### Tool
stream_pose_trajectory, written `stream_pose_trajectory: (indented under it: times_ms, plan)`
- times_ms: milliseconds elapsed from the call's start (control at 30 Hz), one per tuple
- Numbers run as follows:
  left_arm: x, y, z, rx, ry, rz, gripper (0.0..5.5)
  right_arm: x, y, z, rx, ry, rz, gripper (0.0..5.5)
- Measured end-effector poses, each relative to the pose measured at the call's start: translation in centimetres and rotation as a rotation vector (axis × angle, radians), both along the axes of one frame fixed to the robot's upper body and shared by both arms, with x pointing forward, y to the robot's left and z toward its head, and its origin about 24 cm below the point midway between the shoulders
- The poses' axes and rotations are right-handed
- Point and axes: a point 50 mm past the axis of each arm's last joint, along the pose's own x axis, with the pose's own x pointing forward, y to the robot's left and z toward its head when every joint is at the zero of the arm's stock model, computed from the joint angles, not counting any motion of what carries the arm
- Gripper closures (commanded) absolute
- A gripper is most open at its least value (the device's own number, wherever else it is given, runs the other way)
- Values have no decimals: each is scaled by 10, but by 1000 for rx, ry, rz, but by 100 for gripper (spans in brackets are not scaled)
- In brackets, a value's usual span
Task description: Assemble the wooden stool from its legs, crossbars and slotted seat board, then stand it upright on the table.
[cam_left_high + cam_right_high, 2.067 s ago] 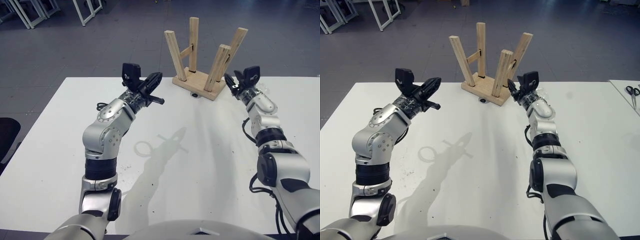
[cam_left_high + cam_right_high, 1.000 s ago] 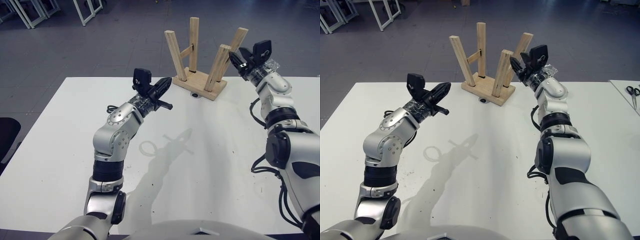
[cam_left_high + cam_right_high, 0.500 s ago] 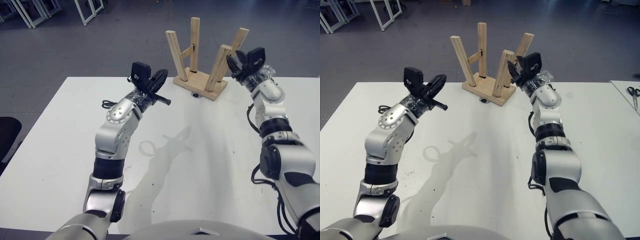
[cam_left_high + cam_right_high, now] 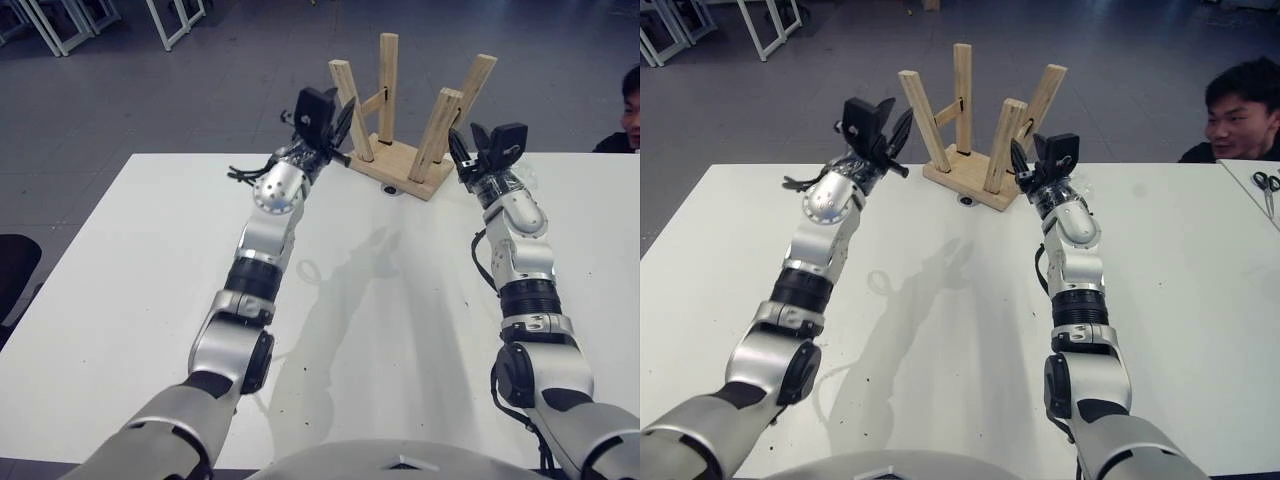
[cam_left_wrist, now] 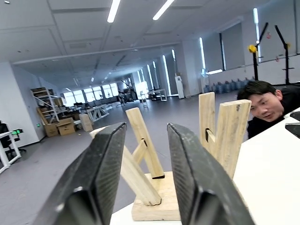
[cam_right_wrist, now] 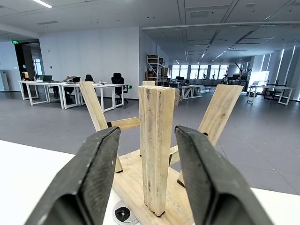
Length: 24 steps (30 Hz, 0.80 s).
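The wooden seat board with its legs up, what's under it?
The pale wooden seat board lies on the white table. A small round dark fitting shows at its near edge; anything further under is covered.

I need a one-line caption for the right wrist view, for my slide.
The open right gripper faces one leg of the upside-down wooden stool.

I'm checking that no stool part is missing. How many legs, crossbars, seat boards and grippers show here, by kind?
Legs: 4
Crossbars: 2 in sight
Seat board: 1
Grippers: 2, left gripper and right gripper, jaws open
Total: 9
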Motion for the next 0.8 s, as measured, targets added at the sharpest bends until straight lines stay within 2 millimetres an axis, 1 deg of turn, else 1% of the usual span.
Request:
stream_pose_trajectory:
  times_ms: [33, 133, 267, 300, 367, 400, 433, 467, 500, 533, 567, 633, 733, 800]
  plan:
    - [8, -4, -2, 20, 27, -13, 324, 0, 3, -2, 12, 9, 4, 263]
    - [19, -7, -8, 46, 95, -48, 286, -3, 15, -5, 21, 21, 28, 221]
    - [22, -5, -19, 75, 158, -46, 219, -5, 17, -7, 22, 28, 31, 145]
    - [23, -4, -21, 77, 167, -36, 200, -6, 18, -7, 21, 32, 33, 143]
    - [24, 1, -22, 58, 162, 14, 197, -9, 18, -9, 14, 36, 39, 143]
    - [25, 6, -20, 49, 147, 35, 197, -10, 18, -11, 12, 41, 41, 143]
    - [25, 16, -13, 30, 96, 70, 197, -11, 18, -12, 9, 47, 42, 143]
    - [23, 34, -7, -3, 36, 120, 197, -12, 17, -14, 5, 51, 39, 143]
    - [19, 49, -5, -27, -2, 154, 197, -13, 16, -15, 4, 53, 35, 143]
    - [13, 66, -8, -49, -21, 188, 197, -15, 13, -17, 3, 58, 26, 143]
    - [5, 79, -14, -62, -21, 208, 197, -16, 10, -20, 2, 67, 15, 143]
    - [-7, 83, -22, -66, 4, 199, 197, -17, 7, -22, 2, 73, 2, 143]
    - [-20, 82, -13, -91, -2, 181, 197, -17, 4, -23, 1, 76, -9, 143]
    - [-24, 80, -17, -89, 21, 178, 197, -17, 4, -24, 1, 79, -9, 143]
